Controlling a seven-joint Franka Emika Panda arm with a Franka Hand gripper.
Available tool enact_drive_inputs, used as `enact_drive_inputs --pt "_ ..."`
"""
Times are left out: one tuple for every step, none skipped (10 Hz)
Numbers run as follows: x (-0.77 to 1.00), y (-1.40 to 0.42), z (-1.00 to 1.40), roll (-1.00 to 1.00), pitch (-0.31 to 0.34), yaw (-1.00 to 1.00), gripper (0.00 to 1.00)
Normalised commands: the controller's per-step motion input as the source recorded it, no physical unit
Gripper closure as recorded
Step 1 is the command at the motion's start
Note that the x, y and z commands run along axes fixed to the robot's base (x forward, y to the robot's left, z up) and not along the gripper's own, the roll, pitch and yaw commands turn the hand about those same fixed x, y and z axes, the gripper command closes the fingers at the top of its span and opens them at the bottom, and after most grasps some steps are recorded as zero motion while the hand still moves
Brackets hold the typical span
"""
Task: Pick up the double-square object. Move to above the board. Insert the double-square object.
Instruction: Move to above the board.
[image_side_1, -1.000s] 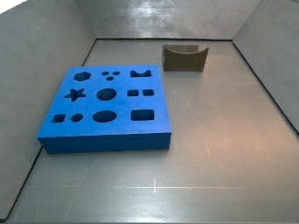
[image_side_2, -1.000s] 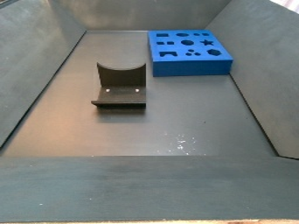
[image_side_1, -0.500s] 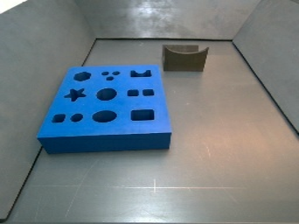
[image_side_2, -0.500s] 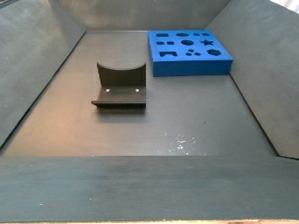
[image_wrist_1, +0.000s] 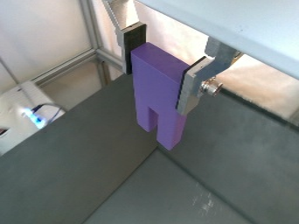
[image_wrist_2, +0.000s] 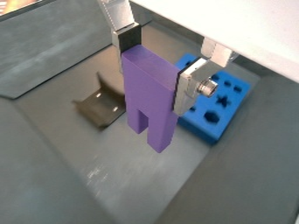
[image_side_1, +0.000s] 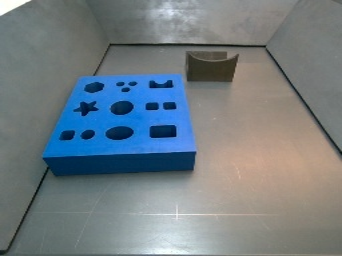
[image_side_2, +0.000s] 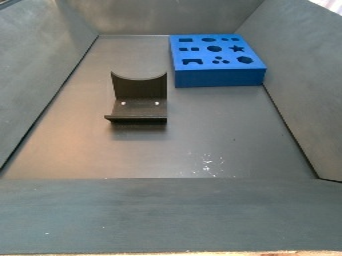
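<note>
My gripper (image_wrist_1: 163, 68) is shut on the double-square object (image_wrist_1: 158, 101), a tall purple block with a notch in its lower end, and holds it upright well above the grey floor. Both wrist views show it, with the gripper (image_wrist_2: 158, 68) gripping the block (image_wrist_2: 149, 101) near its top. The fingers (image_wrist_1: 191, 86) press on two opposite faces. The board (image_side_1: 110, 119), a thick blue slab with several shaped cutouts, lies on the floor in both side views (image_side_2: 221, 79). In a wrist view it (image_wrist_2: 225, 112) shows below, beyond the block. Neither side view shows the gripper or the block.
The fixture (image_side_1: 211, 66), a dark bracket on a base plate, stands on the floor apart from the board; it also shows in the side view (image_side_2: 136, 101) and in a wrist view (image_wrist_2: 103, 103). Grey sloping walls (image_side_2: 40, 90) enclose the floor.
</note>
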Motion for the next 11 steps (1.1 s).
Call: enact_drive_inputs --pt "0.38 -1.00 -0.15 0.00 0.076 0.04 1.00" --pt "0.39 -1.00 -0.14 0.01 0.054 0.03 1.00" --pt "0.39 -1.00 -0.15 -0.02 0.020 0.02 1.00" --pt "0.40 -1.00 -0.15 0.00 0.014 0.01 1.00" --pt "0.40 -1.00 -0.14 0.01 0.020 0.01 1.00" --pt "0.41 -1.00 -0.14 -0.02 0.020 0.01 1.00" --pt "0.42 -1.00 -0.15 -0.02 0.016 0.01 1.00" --pt "0.42 -1.00 -0.14 0.00 0.016 0.01 1.00" --pt "0.43 -1.00 -0.14 -0.01 0.017 0.01 1.00" --pt "0.44 -1.00 -0.14 -0.01 0.020 0.01 1.00" --pt "0.45 -1.00 -0.14 -0.01 0.022 0.01 1.00"
